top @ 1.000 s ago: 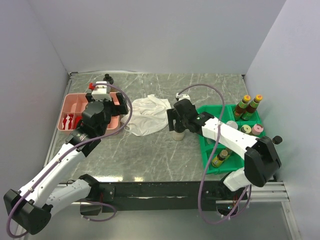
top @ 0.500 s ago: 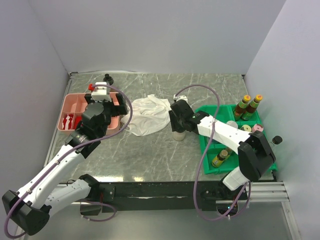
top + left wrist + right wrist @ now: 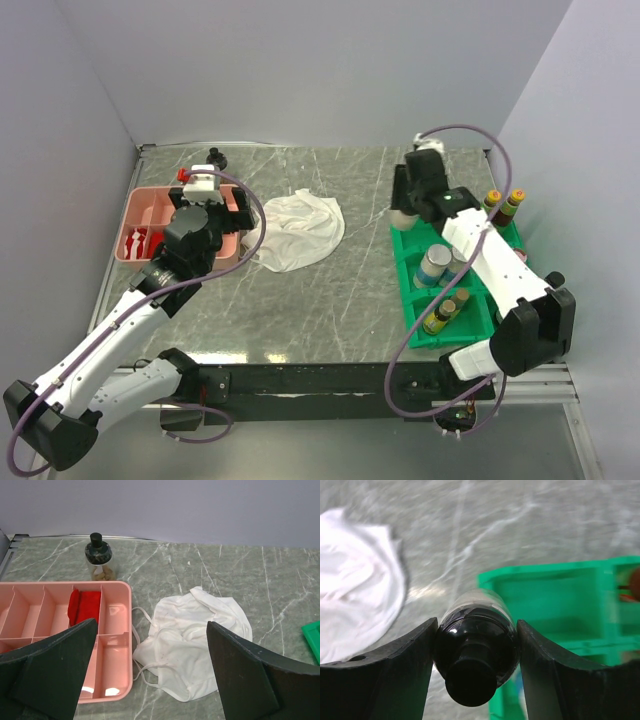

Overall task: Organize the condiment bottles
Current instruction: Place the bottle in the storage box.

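the step in hand is carrying one bottle to its place: the right gripper is clamped on a black-capped bottle, a finger pressed against each side of its shoulder, cap towards the wrist camera. in the top view the bottle hangs at the far left corner of the green tray, about over its rim. the left gripper has its fingers wide apart and holds nothing, hovering over the pink tray beside the white cloth

next move, as i judge it: bring the bottle fully over a free far compartment, lower it upright until its base sits, then let go. the compartment walls are close, so the bottle needs to go down straight. after that, a black-capped jar standing alone at the far edge of the table looks like the left arm's job

hard to make out: the right wrist view is blurred, so the held bottle's label cannot be read, nor how high it hangs above the tray. the right arm covers much of the green tray from above; two amber bottles and some blue-labelled bottles show, but which cells are free i cannot tell. the red thing in the pink tray is not identifiable, and the left fingers hide that tray's near part
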Robot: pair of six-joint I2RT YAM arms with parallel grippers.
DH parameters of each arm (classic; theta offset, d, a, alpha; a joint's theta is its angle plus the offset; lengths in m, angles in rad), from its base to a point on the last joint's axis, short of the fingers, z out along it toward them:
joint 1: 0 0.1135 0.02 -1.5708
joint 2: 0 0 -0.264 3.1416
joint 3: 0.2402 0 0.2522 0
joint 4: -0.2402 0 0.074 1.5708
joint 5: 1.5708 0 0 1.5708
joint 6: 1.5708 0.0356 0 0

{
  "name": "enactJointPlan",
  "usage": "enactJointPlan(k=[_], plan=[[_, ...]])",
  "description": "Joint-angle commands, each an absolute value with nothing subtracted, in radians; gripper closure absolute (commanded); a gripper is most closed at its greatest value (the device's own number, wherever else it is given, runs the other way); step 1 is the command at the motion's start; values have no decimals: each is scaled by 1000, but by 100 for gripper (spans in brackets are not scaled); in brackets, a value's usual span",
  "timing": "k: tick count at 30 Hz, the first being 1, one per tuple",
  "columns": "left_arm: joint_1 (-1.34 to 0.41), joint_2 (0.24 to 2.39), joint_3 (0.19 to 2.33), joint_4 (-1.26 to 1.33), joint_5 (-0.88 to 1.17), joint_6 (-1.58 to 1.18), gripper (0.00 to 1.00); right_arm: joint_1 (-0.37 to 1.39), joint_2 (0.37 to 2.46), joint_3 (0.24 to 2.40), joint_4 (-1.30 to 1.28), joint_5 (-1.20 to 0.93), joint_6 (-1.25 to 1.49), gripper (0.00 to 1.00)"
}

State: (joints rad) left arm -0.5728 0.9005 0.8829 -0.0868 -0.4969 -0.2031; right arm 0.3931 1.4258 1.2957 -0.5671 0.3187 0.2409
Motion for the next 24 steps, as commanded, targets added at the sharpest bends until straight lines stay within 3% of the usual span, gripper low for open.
enactJointPlan(k=[1, 24], plan=[[-580, 888, 908, -54, -511, -189, 3, 269, 1370, 1351, -577, 339, 195, 63], [-580, 896, 905, -49, -526, -181, 3, 37, 1517, 1308, -494, 262, 167, 62]])
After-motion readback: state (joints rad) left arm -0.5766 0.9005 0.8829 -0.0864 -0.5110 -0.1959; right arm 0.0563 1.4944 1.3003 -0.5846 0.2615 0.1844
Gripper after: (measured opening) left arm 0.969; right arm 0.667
